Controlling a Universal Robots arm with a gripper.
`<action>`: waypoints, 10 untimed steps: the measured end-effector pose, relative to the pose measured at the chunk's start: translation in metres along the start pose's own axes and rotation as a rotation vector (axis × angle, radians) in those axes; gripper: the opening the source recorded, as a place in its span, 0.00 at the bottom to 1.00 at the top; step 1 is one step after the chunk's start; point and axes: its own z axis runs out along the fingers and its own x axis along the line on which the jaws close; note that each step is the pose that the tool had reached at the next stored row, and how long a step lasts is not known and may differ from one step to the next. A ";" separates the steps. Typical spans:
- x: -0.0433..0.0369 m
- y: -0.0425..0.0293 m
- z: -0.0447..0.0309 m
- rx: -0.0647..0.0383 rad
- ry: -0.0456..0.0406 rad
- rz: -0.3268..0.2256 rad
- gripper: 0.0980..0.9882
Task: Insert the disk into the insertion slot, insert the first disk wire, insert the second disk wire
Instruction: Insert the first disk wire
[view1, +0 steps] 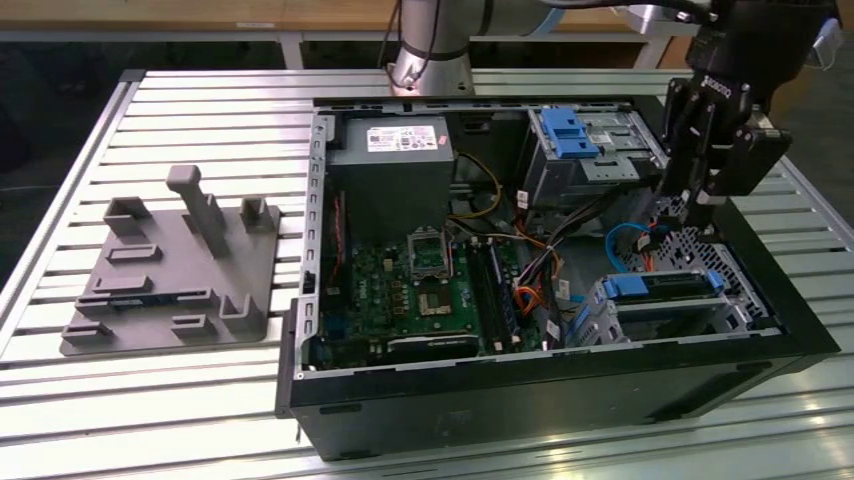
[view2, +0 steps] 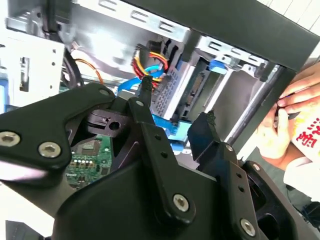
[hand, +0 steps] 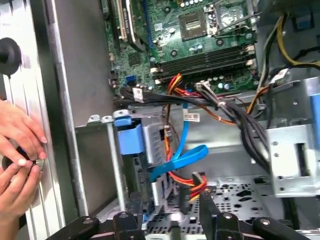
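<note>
The grey hard drive in its bright blue plastic caddy (view1: 665, 287) sits in the perforated silver metal drive cage (view1: 727, 318). The black gripper (hand: 170, 200) hovers beside it, fingers apart and empty. Gripping the red-yellow-black wire bundle (hand: 192, 181) by its connector, squared to the drive's socket, seems wisest.

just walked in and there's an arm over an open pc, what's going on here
A robot arm's pincer hangs open inside an open computer case, near the silver drive cage. The disk in its blue frame already sits in that cage. A blue cable and a bundle of red, orange and yellow wires lie by the disk's end, close to the pincer; whether they are plugged in I cannot tell. A person's hands are at the case's outer edge.
</note>
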 end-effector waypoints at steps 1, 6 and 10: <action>-0.0011 0.0002 0.0004 0.000 0.0061 0.000 0.52; -0.0021 0.0001 0.0035 -0.020 0.0292 -0.012 0.51; -0.0042 -0.0031 0.0085 -0.028 0.0335 -0.026 0.43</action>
